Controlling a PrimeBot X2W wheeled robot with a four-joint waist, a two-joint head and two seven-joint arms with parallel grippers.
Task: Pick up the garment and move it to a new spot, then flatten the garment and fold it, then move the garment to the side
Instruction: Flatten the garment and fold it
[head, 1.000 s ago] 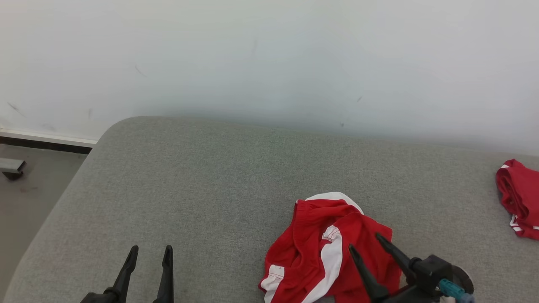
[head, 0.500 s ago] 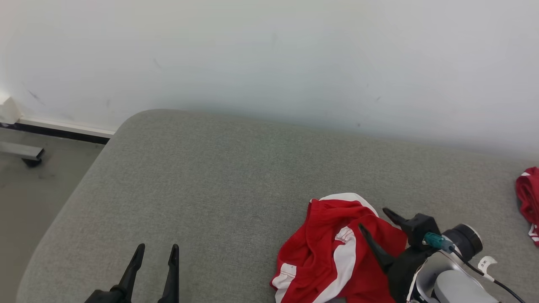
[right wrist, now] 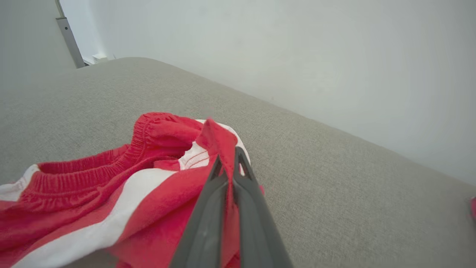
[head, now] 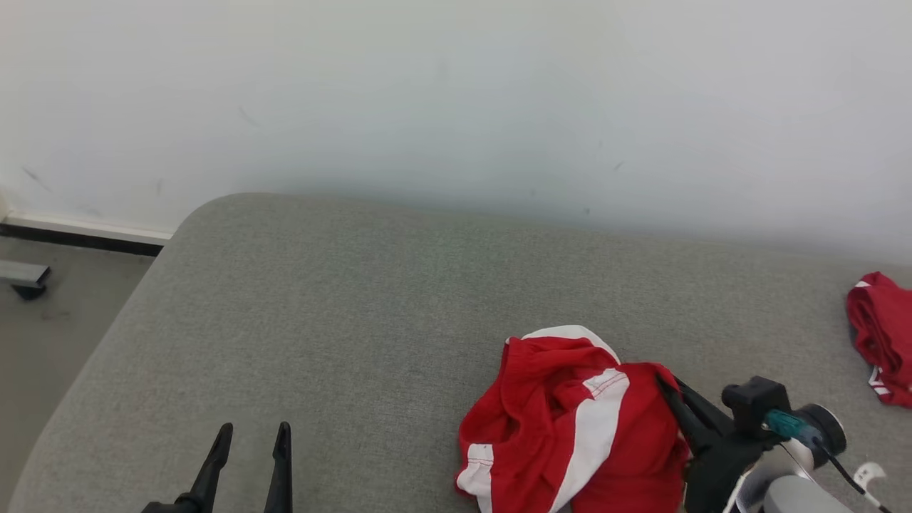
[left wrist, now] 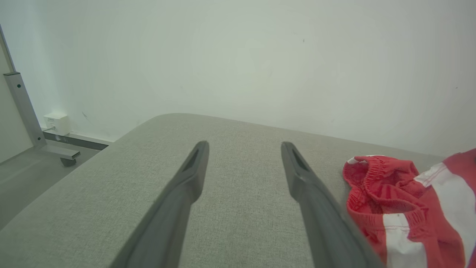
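Observation:
The garment (head: 570, 420) is a crumpled pair of red shorts with white stripes, lying on the grey cushion at lower right of the head view. My right gripper (head: 666, 385) is shut on the garment's right edge; in the right wrist view a red fold (right wrist: 219, 143) is pinched between the closed fingers (right wrist: 208, 219). At the lower left my left gripper (head: 253, 434) stands open above bare cushion, well left of the garment (left wrist: 405, 197); its fingers (left wrist: 186, 186) hold nothing.
A grey cushioned surface (head: 356, 306) carries everything, with a white wall behind. A second red garment (head: 880, 335) lies at the far right edge. Floor and a metal leg with a caster (head: 21, 278) show past the cushion's left edge.
The right gripper has closed on the garment's right edge, bunching the fabric there. The head camera swung slightly, shifting the whole picture. The left gripper has stayed open.

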